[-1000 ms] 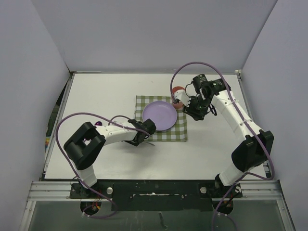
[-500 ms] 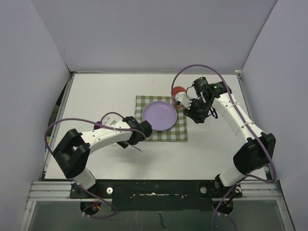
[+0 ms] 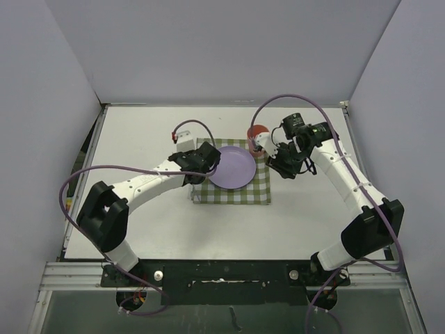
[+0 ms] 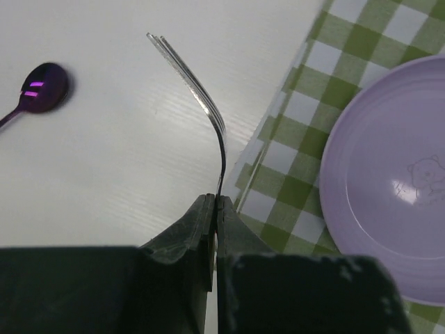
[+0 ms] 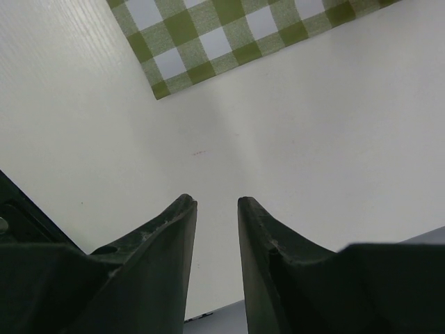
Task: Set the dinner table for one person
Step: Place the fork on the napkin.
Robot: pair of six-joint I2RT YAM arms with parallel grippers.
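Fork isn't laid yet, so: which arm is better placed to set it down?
Left: the left end effector grips the fork beside the plate, at the cloth's edge; the right end effector is open, empty.

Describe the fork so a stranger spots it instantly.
On the white table, find the green checked cloth under the purple plate. At the cloth's left edge, the left pincer grips a fork: silver and tined, unlike the purple spoon lying nearby.
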